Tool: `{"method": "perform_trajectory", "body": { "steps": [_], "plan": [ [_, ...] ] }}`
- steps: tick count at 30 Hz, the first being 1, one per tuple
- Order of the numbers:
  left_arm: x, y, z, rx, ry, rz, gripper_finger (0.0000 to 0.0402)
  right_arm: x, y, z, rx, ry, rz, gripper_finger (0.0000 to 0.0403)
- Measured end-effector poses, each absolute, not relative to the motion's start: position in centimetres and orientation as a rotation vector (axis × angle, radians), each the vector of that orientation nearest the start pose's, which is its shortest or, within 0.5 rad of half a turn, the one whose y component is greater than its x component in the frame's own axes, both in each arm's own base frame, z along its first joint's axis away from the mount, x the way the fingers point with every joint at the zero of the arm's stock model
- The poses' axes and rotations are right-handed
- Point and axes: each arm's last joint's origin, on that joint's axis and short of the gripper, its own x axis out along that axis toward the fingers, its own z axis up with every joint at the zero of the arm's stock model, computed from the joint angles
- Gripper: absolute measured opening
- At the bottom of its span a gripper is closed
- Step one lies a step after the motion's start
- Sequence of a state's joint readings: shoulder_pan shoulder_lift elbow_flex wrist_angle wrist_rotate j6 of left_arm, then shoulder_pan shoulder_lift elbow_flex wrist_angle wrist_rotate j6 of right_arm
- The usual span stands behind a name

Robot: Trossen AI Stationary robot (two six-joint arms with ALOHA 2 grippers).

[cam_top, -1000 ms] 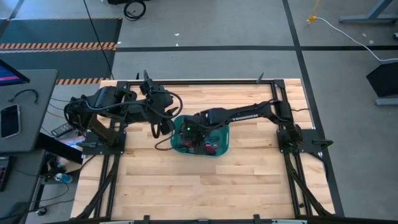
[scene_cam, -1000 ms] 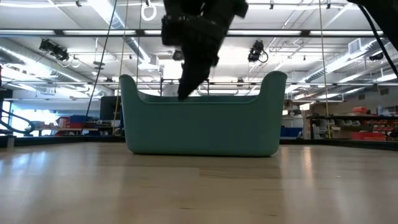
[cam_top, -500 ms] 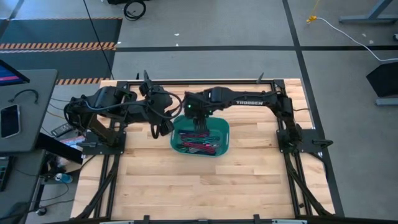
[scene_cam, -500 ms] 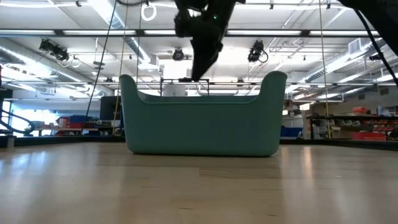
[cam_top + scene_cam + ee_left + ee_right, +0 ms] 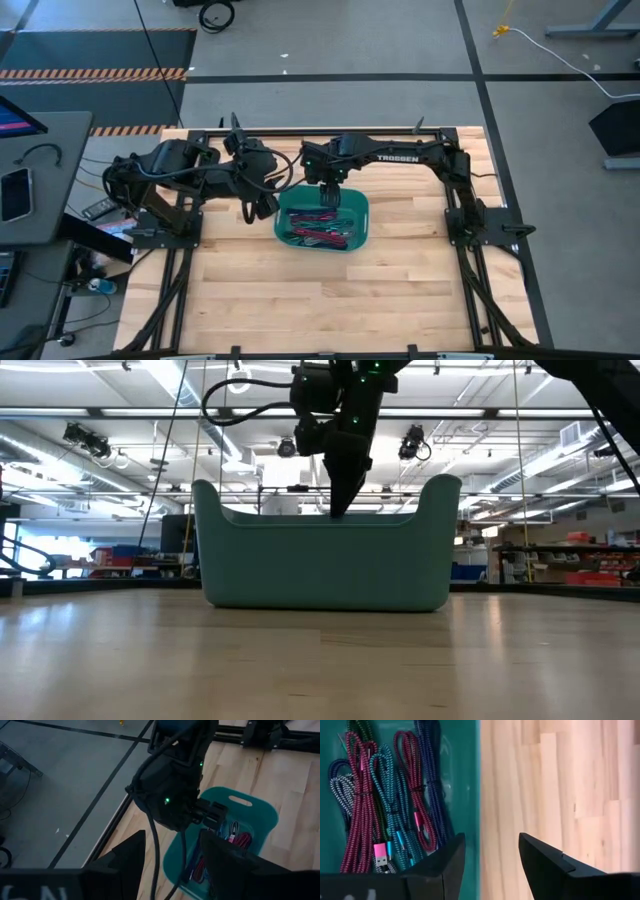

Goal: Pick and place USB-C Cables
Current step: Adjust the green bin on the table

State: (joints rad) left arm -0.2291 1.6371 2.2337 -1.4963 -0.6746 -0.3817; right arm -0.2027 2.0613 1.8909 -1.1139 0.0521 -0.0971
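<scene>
My right gripper (image 5: 487, 857) hangs over the far rim of the teal bin (image 5: 358, 208), fingers apart and empty. The cables (image 5: 385, 800) lie bundled inside the bin. I judge I'm between picks (left gripper (image 5: 170, 855) waits beside the bin, also open); next I close on the far rim and shift the bin.

White "TROSSEN" lettering along the right arm (image 5: 400, 157)

Overhead, table-level, wrists — bin (image 5: 322, 221) shared, seemingly
</scene>
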Motion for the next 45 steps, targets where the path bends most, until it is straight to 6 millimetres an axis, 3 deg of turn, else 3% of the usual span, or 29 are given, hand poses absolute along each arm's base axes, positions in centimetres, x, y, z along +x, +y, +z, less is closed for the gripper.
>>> {"method": "perform_trajectory", "body": {
  "steps": [14, 18, 25, 45],
  "plan": [
    [26.0, -4.2, 48.3, 0.042, 0.719, 0.559, 0.0199, 40.6, -8.0, 22.2, 0.032, 1.391, -0.119, 0.0174],
    [26.0, -4.2, 48.3, 0.042, 0.719, 0.559, 0.0199, 40.0, -7.9, 21.1, 0.041, 1.44, -0.111, 0.0129],
    [26.0, -4.2, 48.3, 0.041, 0.718, 0.559, 0.0199, 39.8, -7.7, 20.6, 0.072, 1.449, -0.067, 0.0011],
    [26.0, -4.2, 48.3, 0.04, 0.717, 0.56, 0.0199, 39.8, -4.2, 20.6, -0.026, 1.506, 0.044, 0.0002]
  ]
}}
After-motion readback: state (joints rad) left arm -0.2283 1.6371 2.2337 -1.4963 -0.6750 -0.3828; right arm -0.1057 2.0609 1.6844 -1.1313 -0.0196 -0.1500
